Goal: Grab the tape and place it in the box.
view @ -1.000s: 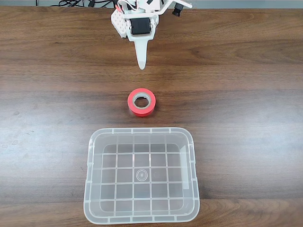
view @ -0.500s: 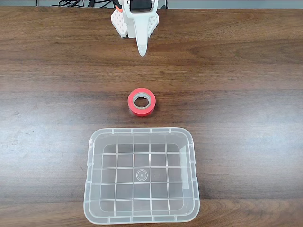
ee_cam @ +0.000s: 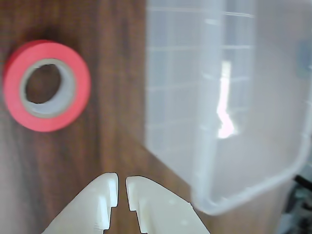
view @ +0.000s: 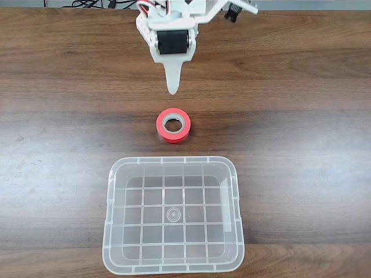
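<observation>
tape: small red roll of tape (view: 173, 125), stiff and light; pinch across its wall.
gripper: white two-finger gripper (ee_cam: 122, 184) nearly together, at the tape's 12 o'clock in the fixed view.
box: clear plastic bin (view: 174, 268) at the tape's 6 o'clock.

One tape (view: 173, 124) (red roll), one box (view: 173, 264), one table (view: 301, 145)

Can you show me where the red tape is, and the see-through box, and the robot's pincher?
red tape (view: 173, 133), fixed view, on its red outer side.
clear box (view: 174, 160), fixed view, on the rim nearest the tape.
gripper (ee_cam: 122, 181), wrist view, midway between its white fingertips, which are nearly together.
</observation>
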Tool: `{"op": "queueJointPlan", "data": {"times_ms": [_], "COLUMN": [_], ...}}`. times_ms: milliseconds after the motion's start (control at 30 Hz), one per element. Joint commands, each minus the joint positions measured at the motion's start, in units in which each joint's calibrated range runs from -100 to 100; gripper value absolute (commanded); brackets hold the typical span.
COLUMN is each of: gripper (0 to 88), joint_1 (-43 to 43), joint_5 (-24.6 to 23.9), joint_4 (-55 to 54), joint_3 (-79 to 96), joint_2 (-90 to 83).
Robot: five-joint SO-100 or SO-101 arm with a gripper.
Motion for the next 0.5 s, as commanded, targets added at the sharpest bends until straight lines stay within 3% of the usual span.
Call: {"op": "queueJointPlan", "data": {"times_ms": [0,267,467], "gripper": [1.2,1.3,1.3], "joint_1": [0.7,1.1,1.1], "joint_5": [-0.7,-0.7,-0.3], "joint_4": [-0.3,-2.5,-8.6], "joint_3": [-5.2,-4.5,3.1], "joint_2": [10.3,25.4,26.1]}}
